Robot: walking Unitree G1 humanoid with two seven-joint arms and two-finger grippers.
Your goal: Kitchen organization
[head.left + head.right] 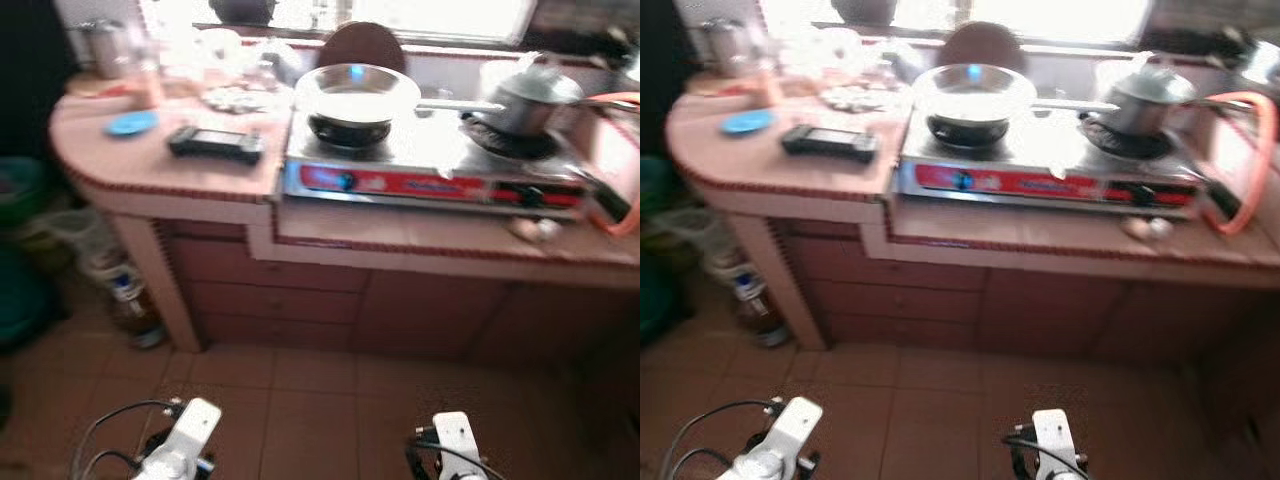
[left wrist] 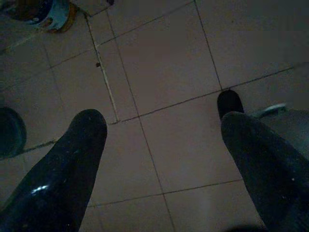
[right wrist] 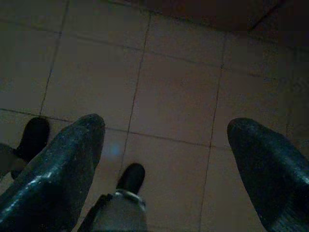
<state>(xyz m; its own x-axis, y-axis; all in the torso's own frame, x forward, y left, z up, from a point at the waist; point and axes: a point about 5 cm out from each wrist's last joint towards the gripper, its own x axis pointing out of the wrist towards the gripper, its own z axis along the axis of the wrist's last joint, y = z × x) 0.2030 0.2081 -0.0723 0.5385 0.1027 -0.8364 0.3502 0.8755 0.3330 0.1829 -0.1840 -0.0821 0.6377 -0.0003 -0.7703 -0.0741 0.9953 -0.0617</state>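
Observation:
A two-burner stove [image 1: 430, 170] with a red front sits on the pink tiled counter [image 1: 200, 178]. A wide steel pan [image 1: 355, 92] rests on its left burner and a smaller lidded pot [image 1: 530, 100] on the right one. A black flat device [image 1: 215, 143] and a blue lid [image 1: 131, 123] lie on the counter's left part. Both arms hang low over the floor. My left gripper [image 2: 161, 128] is open above the tiles, and my right gripper [image 3: 166, 130] is open too, nothing between the fingers.
Jars and cups [image 1: 150, 60] crowd the counter's back left under the bright window. An orange hose [image 1: 1250, 160] loops at the stove's right. A bottle [image 1: 130, 295] and bags [image 1: 70, 235] stand on the floor by the counter's left end. Brown floor tiles [image 1: 320, 400] lie ahead.

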